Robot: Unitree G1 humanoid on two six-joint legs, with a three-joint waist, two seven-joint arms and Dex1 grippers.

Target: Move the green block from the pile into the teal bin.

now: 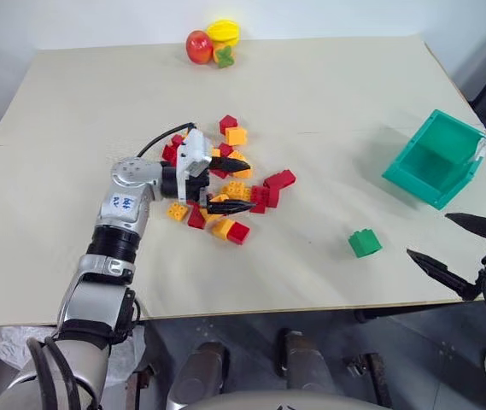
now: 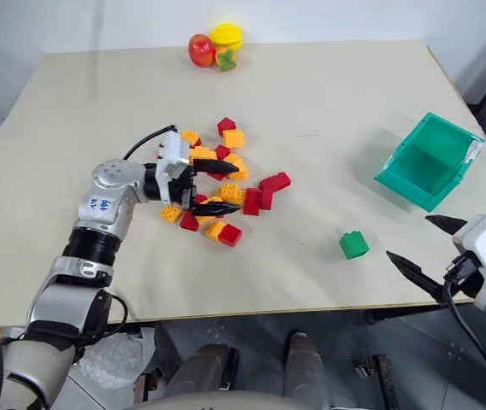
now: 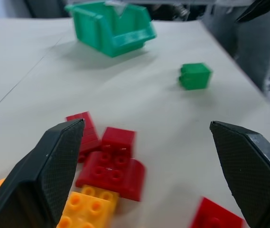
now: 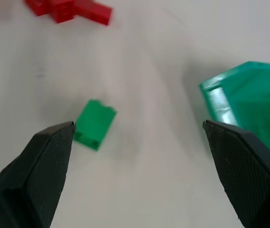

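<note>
The green block [image 1: 364,243] lies alone on the bare table [image 1: 328,94], well apart from the pile [image 1: 225,188] of red and orange bricks and not yet in the teal bin [image 1: 437,159]. It sits between the pile and the bin, nearer the front edge of the table, and nothing touches it.

The left tool [image 1: 228,184] hangs over the pile with its two black fingers spread wide and nothing between them; one tip is over the far side of the cluster, the other over the near side. The right tool [image 1: 447,248] is at the table's front right corner, also spread wide and empty, aimed toward the block and the bin, as the right wrist view shows.

As I judge it, the block is already out of the pile and the step in hand is the pick-up for the carry to the bin. The right tool looks the better placed. The next move calls for bringing it forward and down so the fingers straddle the block on two flat sides, closing, lifting, then carrying it over the bin's open top. The bin's near wall slants, so the release wants to come well inside the rim.
</note>
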